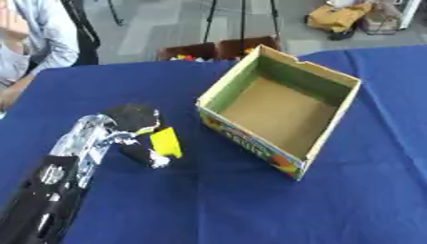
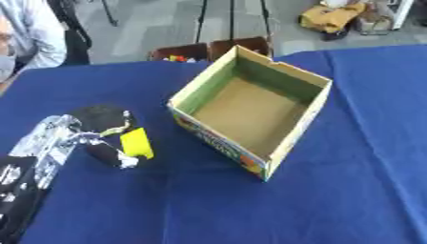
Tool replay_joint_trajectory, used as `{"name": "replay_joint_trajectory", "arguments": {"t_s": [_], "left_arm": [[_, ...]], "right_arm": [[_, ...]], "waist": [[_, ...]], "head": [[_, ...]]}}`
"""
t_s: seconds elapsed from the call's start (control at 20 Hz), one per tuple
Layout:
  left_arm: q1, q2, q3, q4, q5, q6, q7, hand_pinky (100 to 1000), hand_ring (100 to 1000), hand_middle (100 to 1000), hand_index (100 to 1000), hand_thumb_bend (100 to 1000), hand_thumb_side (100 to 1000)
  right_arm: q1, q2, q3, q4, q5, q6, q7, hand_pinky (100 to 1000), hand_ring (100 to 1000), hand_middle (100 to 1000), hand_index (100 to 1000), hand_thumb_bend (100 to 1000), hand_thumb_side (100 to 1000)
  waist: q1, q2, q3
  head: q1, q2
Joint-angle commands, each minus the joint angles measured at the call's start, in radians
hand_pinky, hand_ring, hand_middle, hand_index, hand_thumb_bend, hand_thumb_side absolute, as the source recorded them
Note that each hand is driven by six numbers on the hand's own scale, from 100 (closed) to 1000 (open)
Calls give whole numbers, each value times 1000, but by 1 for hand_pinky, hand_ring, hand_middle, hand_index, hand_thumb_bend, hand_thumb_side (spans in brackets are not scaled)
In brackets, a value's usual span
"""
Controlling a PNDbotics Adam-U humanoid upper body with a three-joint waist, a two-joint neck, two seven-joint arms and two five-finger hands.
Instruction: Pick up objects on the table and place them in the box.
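Left eye view. One box [image 1: 283, 112], cardboard, open top, sits on the blue table [image 1: 250, 209], right of centre and turned at an angle. Printed colours run along its near outer wall. Its brown floor shows bare. One left hand [image 1: 133, 126] comes in from the lower left on a black and silver arm [image 1: 58, 181]. Its dark fingers are curled round one yellow block [image 1: 167, 142], which stands about upright at the fingers' right side, low over the cloth; whether it touches the table I cannot tell. The block is left of the box and apart from it, outside its walls. Beyond the table's far edge stand two dark brown crates [image 1: 218, 50] with small coloured bits inside.

Right eye view. Same count: one box [image 2: 250, 107], one block [image 2: 136, 143], one hand [image 2: 104, 128]. The fingers wrap the block from its left, with the yellow face turned toward the box. A strip of blue cloth shows between block and box. The arm [image 2: 33, 162] fills the lower left corner. The right hand shows in neither view.
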Motion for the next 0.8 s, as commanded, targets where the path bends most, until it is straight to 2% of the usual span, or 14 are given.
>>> {"name": "replay_joint_trajectory", "arguments": {"t_s": [0.05, 0.35, 0.8], "left_arm": [[-11, 42, 4, -39, 27, 0, -8, 100, 344, 450, 527, 100, 503], [-8, 75, 9, -86, 76, 1, -11, 100, 326, 434, 521, 100, 481], [-39, 172, 34, -192, 209, 34, 9, 100, 289, 411, 512, 100, 482]], "right_arm": [[-9, -10, -11, -17, 5, 0, -7, 794, 782, 580, 801, 100, 515], [-9, -7, -11, -17, 5, -1, -14, 793, 781, 584, 800, 100, 513], [-18, -5, -7, -17, 3, -3, -17, 792, 781, 589, 798, 100, 513]], "waist": [[7, -21, 4], [5, -30, 7], [8, -36, -8]], "head": [[-4, -4], [-11, -8], [-24, -19]]}}
